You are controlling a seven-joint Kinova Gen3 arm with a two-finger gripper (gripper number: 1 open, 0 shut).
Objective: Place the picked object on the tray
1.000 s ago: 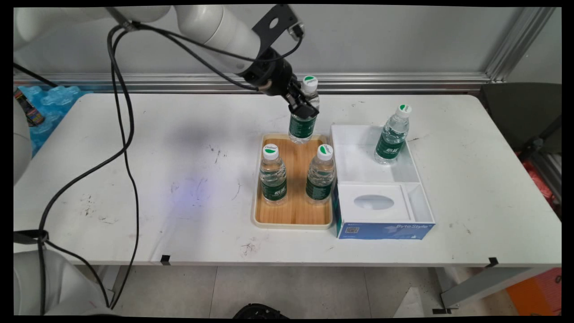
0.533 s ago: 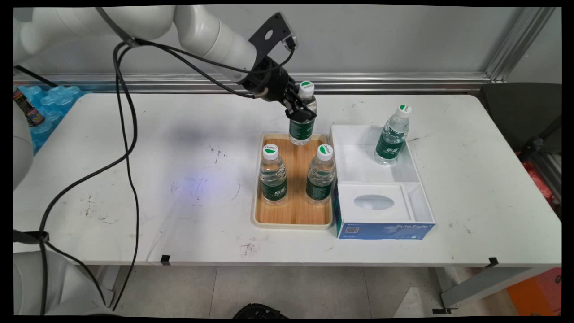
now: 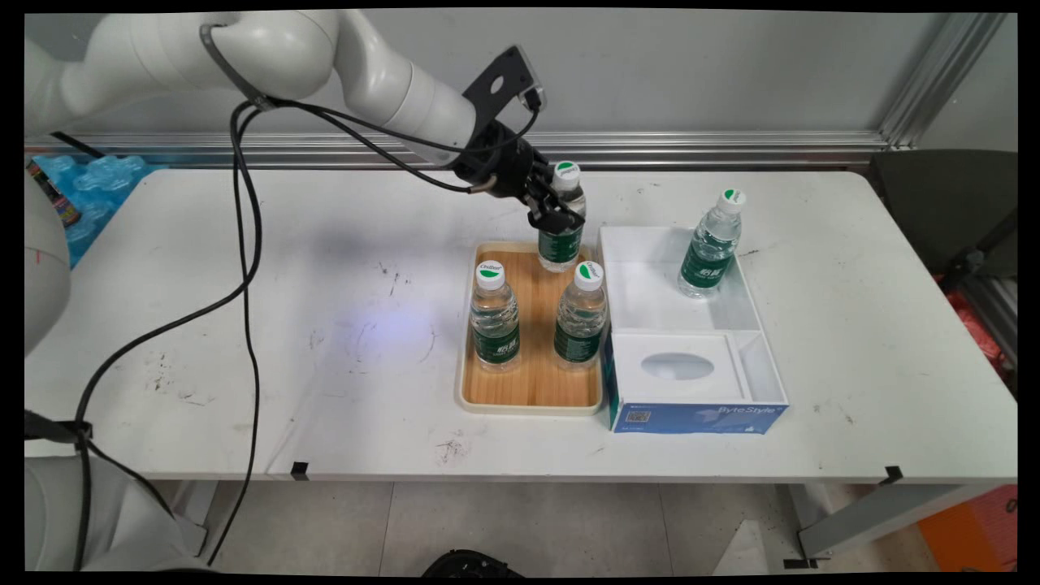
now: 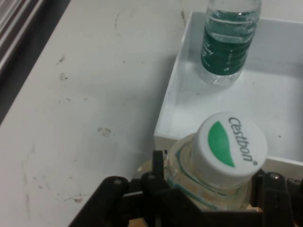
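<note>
Clear plastic bottle (image 3: 561, 231), clamped in your gripper (image 3: 556, 213), has moved right and lower, toward the tray's (image 3: 528, 404) far end.

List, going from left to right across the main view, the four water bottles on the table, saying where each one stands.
Bottle on the tray's left → bottle in the gripper at the tray's far end → bottle on the tray's right → bottle in the white box.
</note>
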